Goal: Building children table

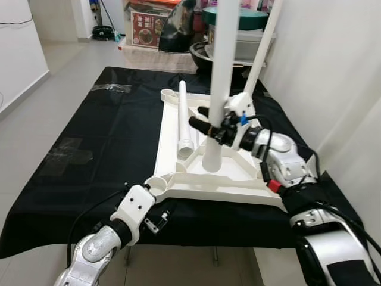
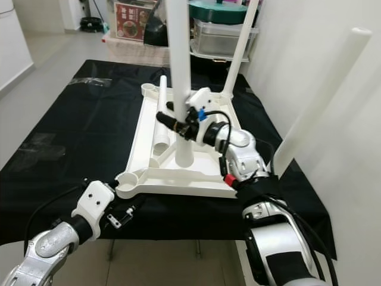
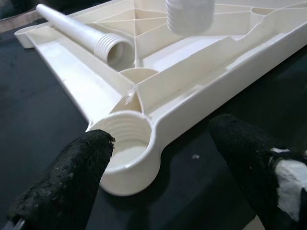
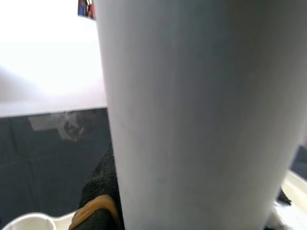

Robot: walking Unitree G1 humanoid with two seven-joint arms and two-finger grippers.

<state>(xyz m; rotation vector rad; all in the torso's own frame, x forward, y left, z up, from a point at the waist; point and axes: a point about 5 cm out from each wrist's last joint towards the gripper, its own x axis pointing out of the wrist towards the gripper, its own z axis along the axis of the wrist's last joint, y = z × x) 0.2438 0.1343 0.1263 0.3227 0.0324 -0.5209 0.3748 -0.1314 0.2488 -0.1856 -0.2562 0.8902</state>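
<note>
The white tabletop (image 1: 208, 193) lies upside down on a black cloth (image 1: 89, 137). My right gripper (image 1: 213, 128) is shut on a thick white leg (image 1: 223, 59), holding it upright over the middle of the tabletop. The leg's threaded end (image 3: 189, 14) hangs just above the surface. My left gripper (image 3: 160, 136) is open at the near left corner, one black finger (image 3: 72, 182) on each side of the empty threaded socket (image 1: 156, 186). A second leg (image 1: 183, 119) lies inside the tabletop along its left side. A third leg (image 1: 260, 47) stands upright at the far right corner.
Another white leg (image 2: 321, 101) stands upright at the near right corner of the tabletop. Behind the table stand a red box (image 1: 149, 27) and a green-lidded tub (image 1: 238, 18). Bare floor (image 1: 36, 101) runs along the left side.
</note>
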